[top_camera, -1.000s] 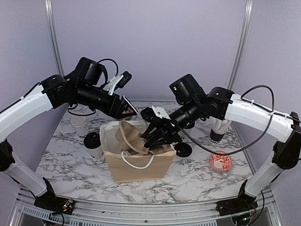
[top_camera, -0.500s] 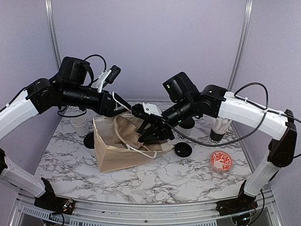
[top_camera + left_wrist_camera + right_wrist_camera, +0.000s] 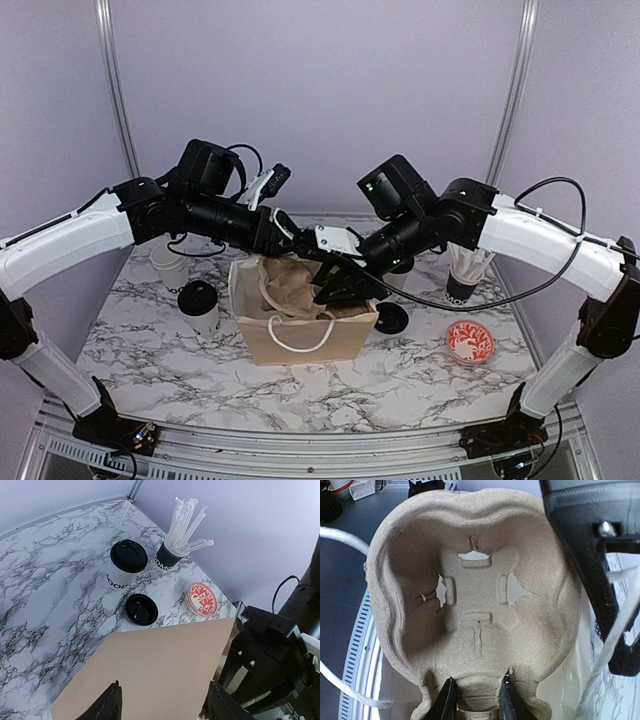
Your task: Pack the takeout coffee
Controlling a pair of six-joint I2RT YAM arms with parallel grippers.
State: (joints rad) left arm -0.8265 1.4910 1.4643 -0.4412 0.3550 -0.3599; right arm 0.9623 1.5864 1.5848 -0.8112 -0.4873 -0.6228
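A marble-patterned table (image 3: 150, 350) carries an open brown paper bag (image 3: 310, 340), standing upright near the middle. Just right of the bag a loose black lid (image 3: 392, 318) lies flat, and further right sits a small red-patterned bowl (image 3: 470, 343). Left of the bag, close to it but not touching, stands one takeout coffee cup (image 3: 203, 308), white with a black lid.

Both arms reach in over the bag. The right gripper (image 3: 477, 700) is clenched on the edge of a moulded pulp cup carrier (image 3: 480, 605), which is tilted steeply inside the bag's mouth. The left gripper (image 3: 165, 690) hovers at the bag's rear rim with its fingers (image 3: 107, 705) spread wide. The bag's flat paper side shows between them, and whether they touch it cannot be told.

Further back on the left stands a white cup (image 3: 168, 265) with an open top. At the far right stands a dark cup of white sticks (image 3: 465, 272). Just beside it, seen from the left wrist, is a second lidded coffee cup (image 3: 127, 565), upright on the table.
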